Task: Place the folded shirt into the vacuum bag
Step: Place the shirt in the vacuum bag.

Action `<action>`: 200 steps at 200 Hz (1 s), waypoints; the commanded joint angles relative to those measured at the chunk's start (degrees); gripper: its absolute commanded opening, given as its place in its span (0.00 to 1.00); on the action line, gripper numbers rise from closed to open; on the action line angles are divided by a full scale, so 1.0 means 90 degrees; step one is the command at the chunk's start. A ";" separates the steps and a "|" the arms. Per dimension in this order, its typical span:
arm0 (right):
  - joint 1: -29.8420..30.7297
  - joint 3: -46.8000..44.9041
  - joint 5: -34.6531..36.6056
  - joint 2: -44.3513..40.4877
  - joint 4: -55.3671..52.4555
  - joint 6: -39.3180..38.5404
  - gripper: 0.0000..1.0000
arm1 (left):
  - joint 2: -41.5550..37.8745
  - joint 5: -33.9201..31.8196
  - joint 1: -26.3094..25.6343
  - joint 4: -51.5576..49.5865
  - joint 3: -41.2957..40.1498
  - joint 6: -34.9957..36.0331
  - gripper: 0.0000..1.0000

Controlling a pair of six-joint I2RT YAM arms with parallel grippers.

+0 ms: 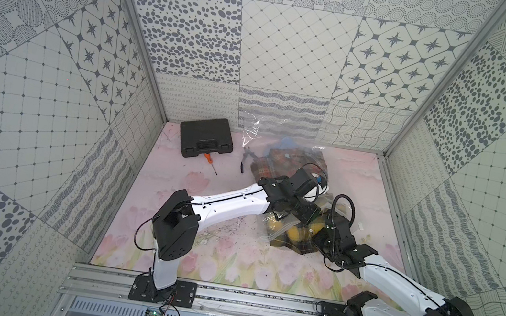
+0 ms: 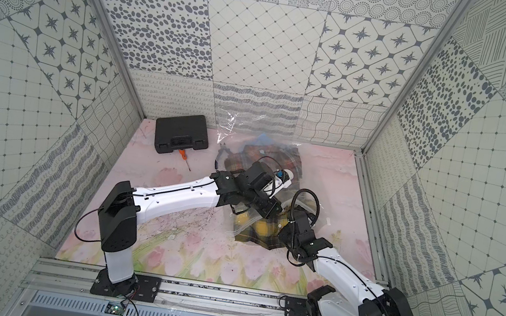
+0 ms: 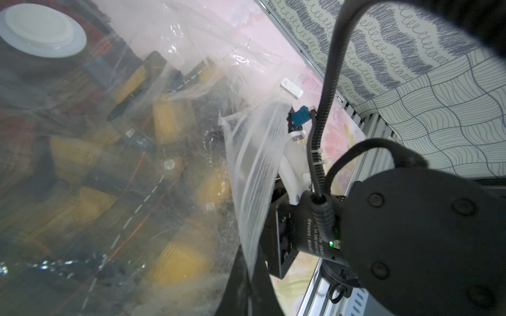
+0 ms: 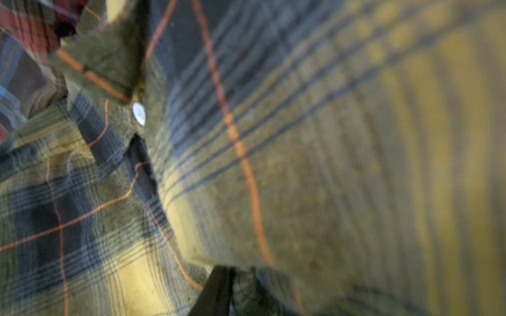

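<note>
Left wrist view: the left fingers (image 3: 235, 290), dark and matte, are pressed together on the ribbed, translucent mouth strip of the bag (image 3: 254, 169), a clear, glossy, crinkled film. A round, white, smooth valve cap (image 3: 41, 30) sits on the bag's upper face. Through the film shows the shirt (image 3: 169, 120), soft plaid flannel in yellow, olive and navy, crossed by thin orange lines.

In both top views the bag lies on the pink, flower-printed desk (image 1: 196, 252), right of centre. The shirt lies mostly inside the bag's near end, with its near part sticking out past the mouth.

The right wrist view is filled with fuzzy plaid cloth draped over the right fingers (image 4: 216, 290). Whether they are spread or pinching cannot be told.

A moulded black case (image 1: 206, 137) and an orange-handled screwdriver (image 1: 209, 159) lie at the far left.
</note>
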 commanded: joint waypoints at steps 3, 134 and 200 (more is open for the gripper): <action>-0.0031 -0.0064 0.0347 0.0116 0.2240 -0.0070 0.20 | 0.0134 0.0466 -0.0126 0.0082 0.0013 0.0096 0.00; -0.0937 0.0579 -0.0359 0.2270 0.3812 -0.1276 0.27 | -0.0142 0.0507 -0.0116 0.0359 -0.0625 -0.0117 0.00; -0.0506 0.0059 -0.0648 0.0481 0.1256 -0.0163 0.65 | -0.0141 0.0384 0.0054 0.0463 -0.0498 -0.0171 0.00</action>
